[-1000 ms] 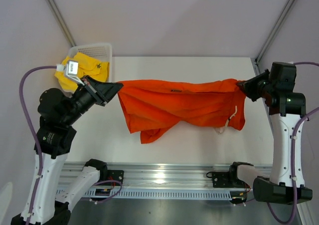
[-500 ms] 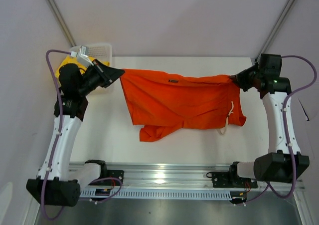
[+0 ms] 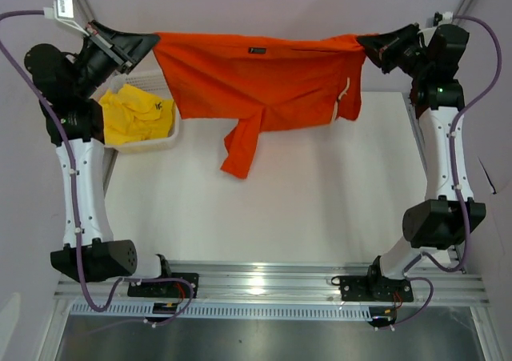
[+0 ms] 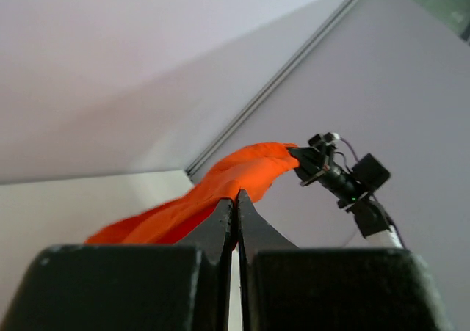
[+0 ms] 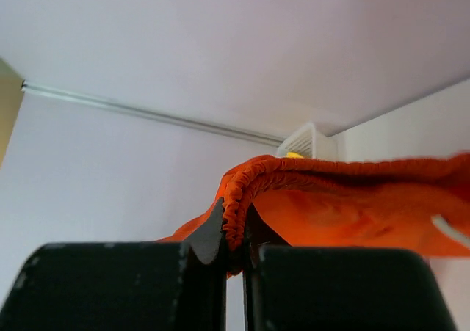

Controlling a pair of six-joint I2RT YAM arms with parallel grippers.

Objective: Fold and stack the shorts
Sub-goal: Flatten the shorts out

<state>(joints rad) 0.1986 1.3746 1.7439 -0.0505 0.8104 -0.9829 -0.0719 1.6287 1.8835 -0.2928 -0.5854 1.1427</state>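
Observation:
The orange-red shorts (image 3: pixel 256 77) hang spread high above the table, stretched between both arms, one leg dangling down in the middle. My left gripper (image 3: pixel 152 41) is shut on their left corner; the left wrist view shows the cloth (image 4: pixel 220 191) pinched at the fingertips. My right gripper (image 3: pixel 366 42) is shut on the elastic waistband (image 5: pixel 246 191) at the right end, and a white drawstring (image 3: pixel 346 95) hangs below it. The yellow shorts (image 3: pixel 138 114) lie crumpled in the white basket (image 3: pixel 164 143) at the far left.
The white table (image 3: pixel 304 193) lies below the hanging cloth. Metal frame posts rise at the back corners. A rail with both arm bases (image 3: pixel 264 285) runs along the near edge.
Both arms have risen and swung back, lifting the orange-red shorts, already stretched in the air, higher and further back. The basket with the yellow shorts is now uncovered.

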